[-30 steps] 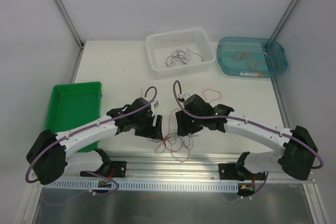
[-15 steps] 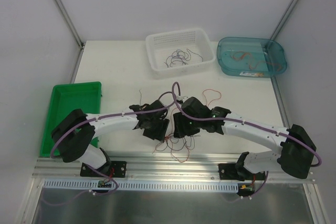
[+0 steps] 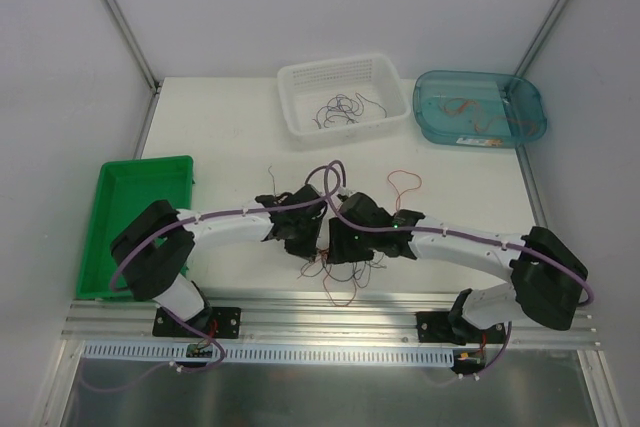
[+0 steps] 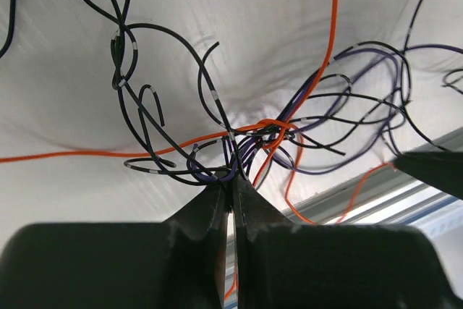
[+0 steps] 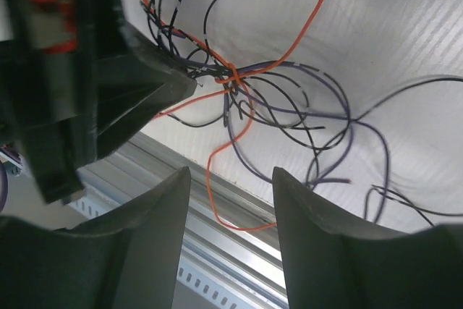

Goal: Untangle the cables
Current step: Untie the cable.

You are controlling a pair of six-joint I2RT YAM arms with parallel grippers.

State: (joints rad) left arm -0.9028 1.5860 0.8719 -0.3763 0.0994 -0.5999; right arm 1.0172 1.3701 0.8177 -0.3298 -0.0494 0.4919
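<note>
Three containers are seen from the top view. A white mesh basket (image 3: 340,61) is set at the back of the table, well beyond both pairs of jaws, w/ a few dark cables (image 3: 340,110) lying loose in it. A blue see-through tub (image 3: 478,75) is placed just beside the basket, beyond and to the right of the right jaws, w/ orange cables (image 3: 465,107) curled inside. A green tray (image 3: 135,207) is set well to the left of the left jaws, at the table's left edge.

The cable tangle (image 4: 253,132), made of black, purple & orange strands, is spread on the table right at the tips of both grippers, near the front edge. The left gripper (image 4: 231,187) is closed tight, w/ a few purple & black strands from the tangle's knot pinched at the very tip of its jaws. The right gripper (image 5: 231,179) is held w/ jaws apart & nothing btwn them. The tangle is found just ahead of its tips, and the left gripper's fingers are seen ahead & to the left. One red cable loop (image 3: 403,182) is laid apart from the tangle, beyond the right jaws.

The table (image 3: 220,137) is white & matt. A metal rail (image 3: 330,305) is run along its front edge, behind the jaws, and one orange strand is draped onto it. Plain white walls (image 3: 300,7) are set round the table, w/ grey metal posts (image 3: 115,12) at the back corners.
</note>
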